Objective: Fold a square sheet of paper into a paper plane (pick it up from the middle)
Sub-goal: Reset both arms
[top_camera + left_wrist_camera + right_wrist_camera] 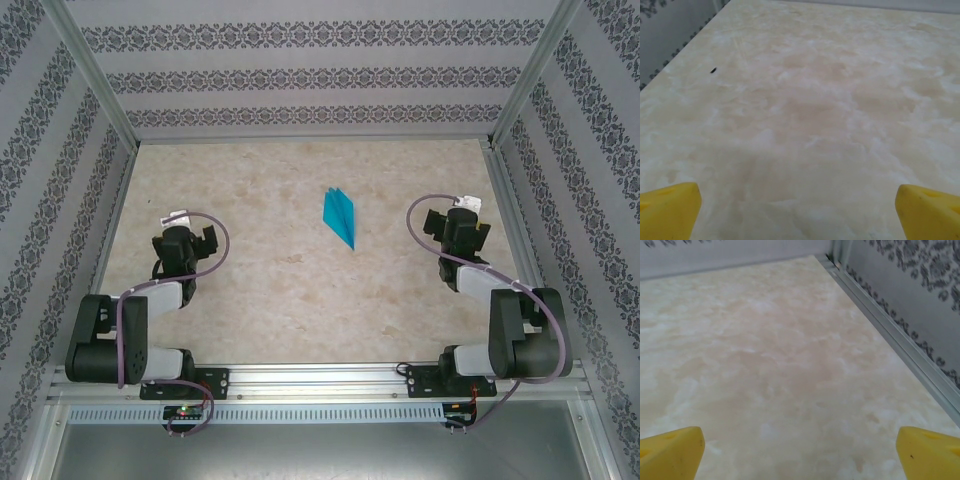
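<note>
Both pincers are spread wide, with nothing between their fingers. The left pincer (pixel 799 212) is marked in its wrist view by two yellow fingertips (pixel 670 210) at the lower left and lower right corners of the frame, with bare desk (pixel 815 110) seen across the gap. The right pincer (pixel 800 452) is shown the same way in its own wrist view, one yellow tip in each lower corner.

In the top view, the two arm bases (pixel 110 345) are bolted at the bottom of the frame, left and right. Each arm is bent back on itself, and a grey-purple cable (pixel 222 245) is looped along it. The left pincer is found at middle left of that frame and the right pincer at middle right, both above the marbled beige desk.

Farther up the desk lies the paper plane (pixel 340 217), just right of centre and in the upper half of the frame. It is a slim turquoise dart with lengthwise creases, laid slantwise, with its broad end to the upper left and its point to the lower right. It lies between the two pincers in the frame's width, a little nearer the right one, and well apart from both.

A small dark speck (pixel 713 70) is seen on the desk at upper left in the left wrist view. A metal rail (pixel 890 327) runs along the desk edge at right in the right wrist view. Patterned walls (pixel 300 70) close the far end and the sides.
</note>
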